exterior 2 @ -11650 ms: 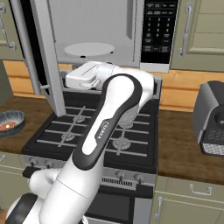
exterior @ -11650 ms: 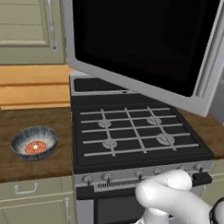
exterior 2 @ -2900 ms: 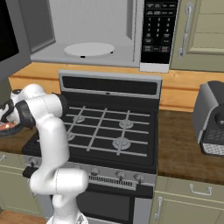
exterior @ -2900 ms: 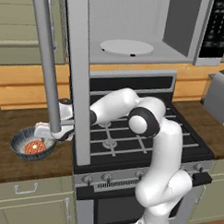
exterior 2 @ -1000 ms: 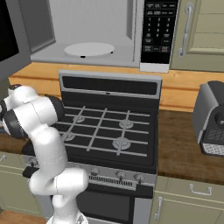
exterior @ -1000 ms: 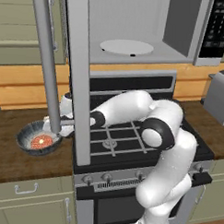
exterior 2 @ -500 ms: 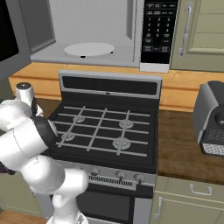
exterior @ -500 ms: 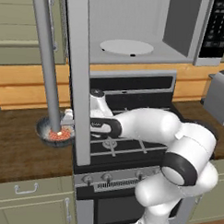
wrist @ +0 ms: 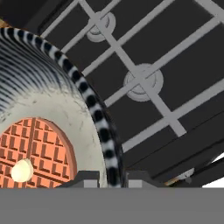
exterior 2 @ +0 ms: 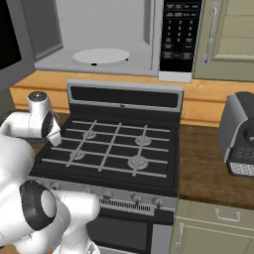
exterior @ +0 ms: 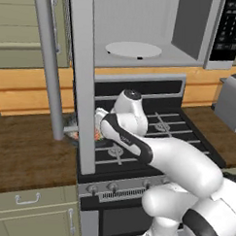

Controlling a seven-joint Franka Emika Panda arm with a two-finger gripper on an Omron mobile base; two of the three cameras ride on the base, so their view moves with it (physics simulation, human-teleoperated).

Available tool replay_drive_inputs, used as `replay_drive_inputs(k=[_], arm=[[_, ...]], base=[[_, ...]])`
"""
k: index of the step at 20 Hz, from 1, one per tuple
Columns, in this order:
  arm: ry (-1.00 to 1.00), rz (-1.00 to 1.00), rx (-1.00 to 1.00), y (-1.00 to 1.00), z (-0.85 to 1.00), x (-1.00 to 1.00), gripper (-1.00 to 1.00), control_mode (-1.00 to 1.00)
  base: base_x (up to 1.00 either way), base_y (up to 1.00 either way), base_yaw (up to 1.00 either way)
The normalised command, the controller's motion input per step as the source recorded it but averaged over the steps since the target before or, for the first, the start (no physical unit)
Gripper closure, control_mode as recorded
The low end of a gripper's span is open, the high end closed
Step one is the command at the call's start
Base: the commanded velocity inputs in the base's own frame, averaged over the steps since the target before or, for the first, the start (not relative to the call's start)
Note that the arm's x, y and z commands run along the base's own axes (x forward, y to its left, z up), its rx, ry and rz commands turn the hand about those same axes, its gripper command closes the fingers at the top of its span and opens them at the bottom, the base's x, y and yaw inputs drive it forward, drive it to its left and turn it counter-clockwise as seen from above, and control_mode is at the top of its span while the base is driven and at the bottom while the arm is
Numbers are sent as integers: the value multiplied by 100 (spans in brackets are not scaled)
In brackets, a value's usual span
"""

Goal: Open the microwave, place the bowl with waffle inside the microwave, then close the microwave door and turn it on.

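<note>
In the hand view my gripper [wrist: 112,178] is shut on the rim of the speckled grey-blue bowl [wrist: 57,100], one fingertip on each side of the rim. The reddish waffle [wrist: 37,151] lies inside it. The bowl hangs over the stove's left edge. From the left base view, the bowl [exterior: 71,129] peeks out behind the edge of the open microwave door [exterior: 83,89], whose bar handle [exterior: 48,63] stands further left. The microwave [exterior: 148,19] is open above the stove, its white turntable [exterior: 132,49] bare.
The black gas stove [exterior 2: 114,149] sits under the microwave, knobs along its front. Wooden counter [exterior: 26,155] lies to the left. A dark appliance [exterior 2: 240,134] stands on the counter to the right. The button panel [exterior 2: 181,32] is on the microwave's right side.
The bowl with the waffle has been carried right, off the counter to the stove's left edge behind the door. The arm has folded in toward the stove.
</note>
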Motion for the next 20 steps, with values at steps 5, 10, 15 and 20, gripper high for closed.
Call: replay_drive_inputs(k=[5,10,15,20], arm=[[1,-39,2,-78,37,-54,100,-100],[6,-57,2,-83,21,-37,100,-100],[6,-49,5,-85,44,-36,100,-100],[1,-11,10,-49,89,-31,100,-100]], base=[[0,0,0],[0,0,0],[0,0,0],[0,0,0]])
